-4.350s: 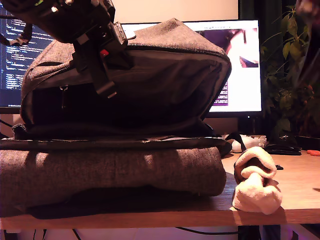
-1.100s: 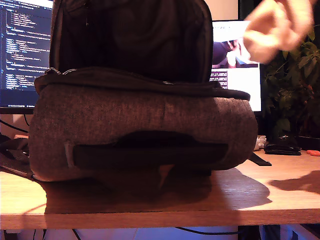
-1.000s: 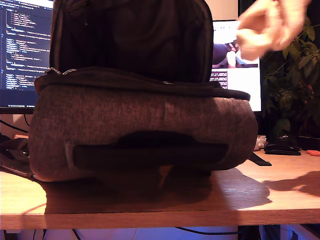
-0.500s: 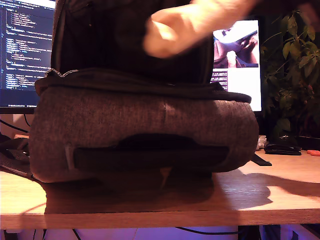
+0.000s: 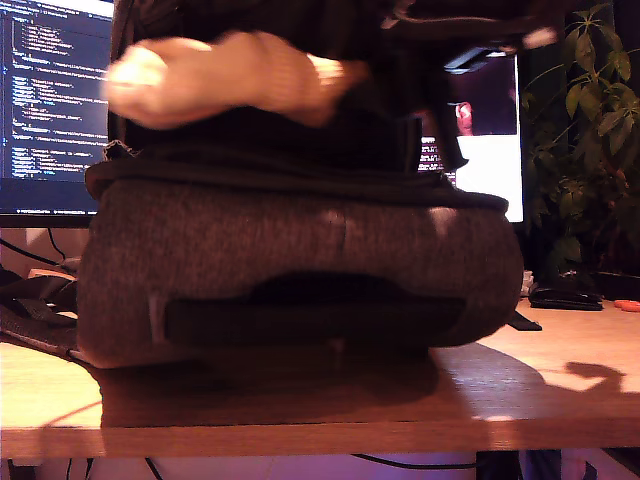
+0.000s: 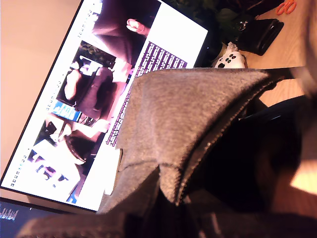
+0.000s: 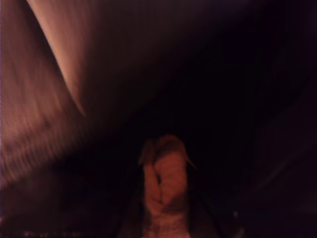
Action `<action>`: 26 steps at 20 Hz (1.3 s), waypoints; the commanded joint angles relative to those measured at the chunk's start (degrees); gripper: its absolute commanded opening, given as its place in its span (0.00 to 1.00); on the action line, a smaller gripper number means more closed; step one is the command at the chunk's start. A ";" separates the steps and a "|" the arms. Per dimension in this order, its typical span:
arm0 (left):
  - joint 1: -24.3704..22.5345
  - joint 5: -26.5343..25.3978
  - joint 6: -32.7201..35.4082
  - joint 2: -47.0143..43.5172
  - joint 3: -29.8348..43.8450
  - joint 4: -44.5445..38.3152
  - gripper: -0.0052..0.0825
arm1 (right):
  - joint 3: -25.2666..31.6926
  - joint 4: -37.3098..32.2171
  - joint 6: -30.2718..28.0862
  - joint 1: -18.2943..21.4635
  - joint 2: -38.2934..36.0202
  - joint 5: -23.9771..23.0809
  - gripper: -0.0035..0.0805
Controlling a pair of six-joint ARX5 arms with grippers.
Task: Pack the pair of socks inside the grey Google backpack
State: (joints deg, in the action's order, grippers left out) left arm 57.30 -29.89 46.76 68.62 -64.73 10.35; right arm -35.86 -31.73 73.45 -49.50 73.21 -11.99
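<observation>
The grey Google backpack (image 5: 300, 250) lies on the wooden table with its flap raised, dark lining facing the exterior view. The cream pair of socks (image 5: 215, 80) hangs blurred in front of that lining, above the opening, toward the exterior view's left. A dark arm (image 5: 470, 45) reaches in from the exterior view's upper right. In the second wrist view my second gripper (image 7: 163, 215) is shut on the socks (image 7: 163, 183), with darkness all around. The first wrist view shows grey flap fabric (image 6: 183, 109) gathered toward my first gripper's jaws; its fingers are hidden.
Two lit monitors (image 5: 50, 100) (image 5: 490, 140) stand behind the backpack. A leafy plant (image 5: 590, 150) fills the exterior view's right, with a black object (image 5: 565, 297) on the table below it. A white game controller (image 6: 229, 59) lies near the monitor. The table's front edge (image 5: 300, 435) is close.
The socks have swung from the exterior view's upper right leftward across the raised flap. The backpack has shifted slightly to that view's right. Earlier the socks lay on the table.
</observation>
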 commanded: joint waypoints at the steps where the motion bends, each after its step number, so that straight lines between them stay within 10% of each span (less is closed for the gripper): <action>1: 0.42 0.52 0.22 -1.25 -3.37 -2.14 0.03 | 0.28 -2.36 -1.90 -1.09 -0.50 -1.49 0.03; 7: 0.48 1.25 0.15 -1.25 -5.60 0.04 0.03 | 0.26 -6.23 -3.65 1.27 2.67 -13.53 0.03; 21: 0.50 2.84 0.20 -1.22 -9.66 2.32 0.03 | -13.84 -7.69 -8.09 2.05 17.18 -18.56 0.04; 26: 0.46 2.84 0.20 -1.22 -9.66 4.39 0.03 | -20.68 4.00 -18.21 4.92 17.27 -3.78 0.57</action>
State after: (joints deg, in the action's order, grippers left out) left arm 56.31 -28.62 46.76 68.73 -71.16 16.60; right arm -54.41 -27.38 56.42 -45.23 90.19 -17.54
